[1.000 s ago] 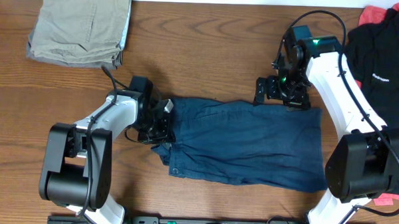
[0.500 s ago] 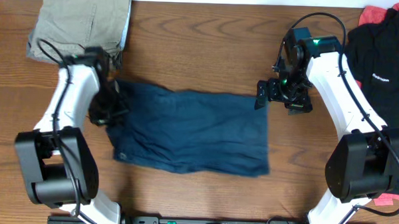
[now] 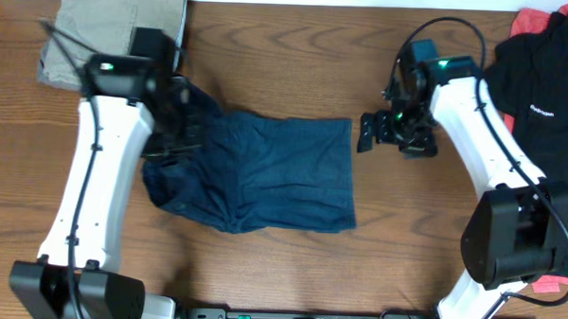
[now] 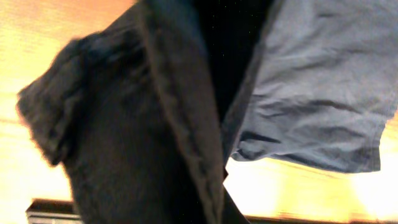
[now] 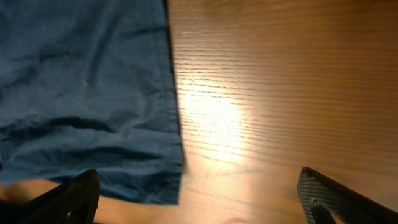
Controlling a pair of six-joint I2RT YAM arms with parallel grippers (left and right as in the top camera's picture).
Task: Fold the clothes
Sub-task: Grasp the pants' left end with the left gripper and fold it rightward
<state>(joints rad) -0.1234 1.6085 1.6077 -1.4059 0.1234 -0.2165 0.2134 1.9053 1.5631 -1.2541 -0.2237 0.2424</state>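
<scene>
Clothes [image 3: 265,173] here means one dark navy garment, and we see it spread over the middle of the table [image 3: 288,55], a little left of centre, mostly flat with shallow creases. Its right edge lies straight on the wood, while its left end is gathered and raised off the table. At the table's far left corner lie folded khaki trousers [image 3: 108,30], and at its far right corner a black T-shirt [image 3: 542,83] with small white lettering rests on a red cloth [image 3: 535,17]. We follow the left arm from the table's near edge up along the left side, where its long white link slants toward the far edge and the wrist turns inward. The left gripper [image 3: 176,127] is clamped tight on the bunched left end of the garment. Dark fabric with a thick seam fills the left wrist view, so we cannot make out the fingers themselves. The right arm rises along the table's right side and bends back toward the centre. The right gripper [image 3: 387,137] hangs over bare wood just beside the garment's far right corner, its jaws spread wide and empty.
</scene>
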